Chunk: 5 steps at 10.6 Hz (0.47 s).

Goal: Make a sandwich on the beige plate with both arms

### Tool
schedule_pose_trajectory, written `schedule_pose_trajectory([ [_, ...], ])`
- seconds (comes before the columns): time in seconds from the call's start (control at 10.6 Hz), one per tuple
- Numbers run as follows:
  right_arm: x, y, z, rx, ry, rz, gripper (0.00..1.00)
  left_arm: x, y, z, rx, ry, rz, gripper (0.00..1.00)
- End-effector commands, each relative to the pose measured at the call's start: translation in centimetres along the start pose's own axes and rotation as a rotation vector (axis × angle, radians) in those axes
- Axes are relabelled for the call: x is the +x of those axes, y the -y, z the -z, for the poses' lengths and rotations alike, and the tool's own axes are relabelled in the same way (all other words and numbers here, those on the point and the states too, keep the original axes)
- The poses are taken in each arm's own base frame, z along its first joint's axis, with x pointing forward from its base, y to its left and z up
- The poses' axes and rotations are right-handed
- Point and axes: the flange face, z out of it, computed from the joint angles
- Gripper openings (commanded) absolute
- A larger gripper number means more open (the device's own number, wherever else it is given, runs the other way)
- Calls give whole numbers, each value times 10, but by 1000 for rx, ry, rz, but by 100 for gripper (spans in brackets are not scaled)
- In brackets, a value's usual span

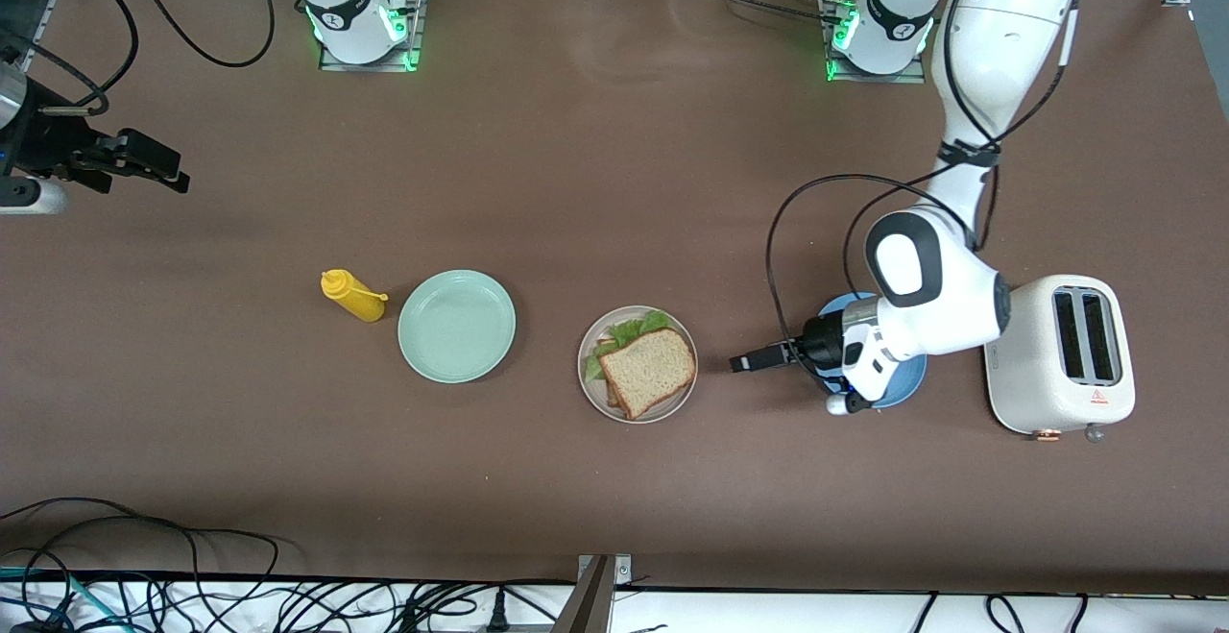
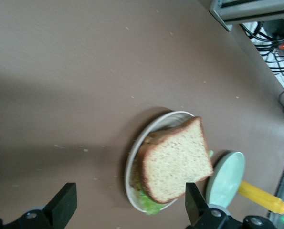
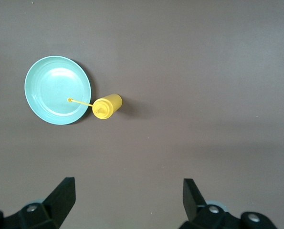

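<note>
Two wholemeal bread slices with green lettuce, sandwich point(image 1: 646, 367), sit stacked on round beige plate point(image 1: 588, 383). Left pincer point(image 1: 744, 362) released, over surface beside plate; withdraw level, avoid nudging top slice. Right pincer point(image 1: 158, 168) released, waits.

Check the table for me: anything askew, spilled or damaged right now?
One thing: the top slice of the sandwich on the beige plate sits skewed, a corner at the rim toward the left arm's end, lettuce poking out. The yellow squeeze bottle stands upright beside the mint-green plate. No spills seen.
</note>
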Motion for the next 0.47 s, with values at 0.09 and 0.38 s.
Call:
schedule_pose_trajectory([
  [0.09,2,5,5,17,7,2,100,5,21,75,245,23,-94,100],
  [0.38,1,7,6,18,10,3,100,28,56,121,365,-26,-120,100],
])
